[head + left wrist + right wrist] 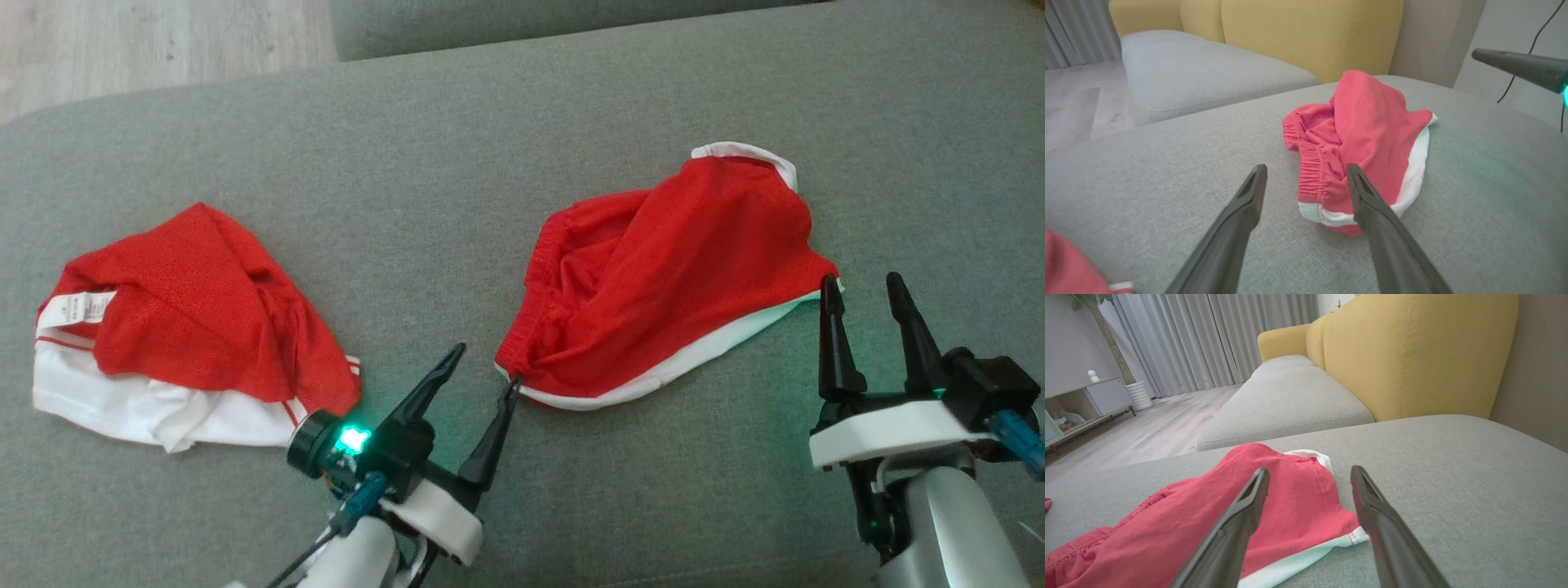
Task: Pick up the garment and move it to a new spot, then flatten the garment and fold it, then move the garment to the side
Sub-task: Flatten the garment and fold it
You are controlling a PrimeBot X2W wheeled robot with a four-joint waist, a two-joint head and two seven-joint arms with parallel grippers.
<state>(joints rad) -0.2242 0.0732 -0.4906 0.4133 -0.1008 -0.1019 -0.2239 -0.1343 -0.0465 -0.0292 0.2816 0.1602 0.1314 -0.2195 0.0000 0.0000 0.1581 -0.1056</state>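
Our white-hemmed red mesh garment (661, 286) lies crumpled on the right half of the broad grey fabric cushion (490, 163), well clear of its far edge, with a gathered elastic waistband on its left side and the white hem running along its near side. We judge it light, soft and limp. It should sag and bunch when lifted, and the mesh may slide a little between smooth fingers. The firmest places to take hold look like the two near corners, at the waistband end and at the hem's right end, so that it hangs spread out.

Our left gripper (487, 365) stands wide open and empty, one fingertip right at the garment's near left corner. We cannot tell whether it touches. Our right gripper (862, 280) is also spread wide with nothing in it, just beside the right corner.

A second red and white bundled garment (188, 327) sits near the cushion's left edge, well apart from ours. Beyond the cushion stands a yellow upholstered backrest (1412, 355).
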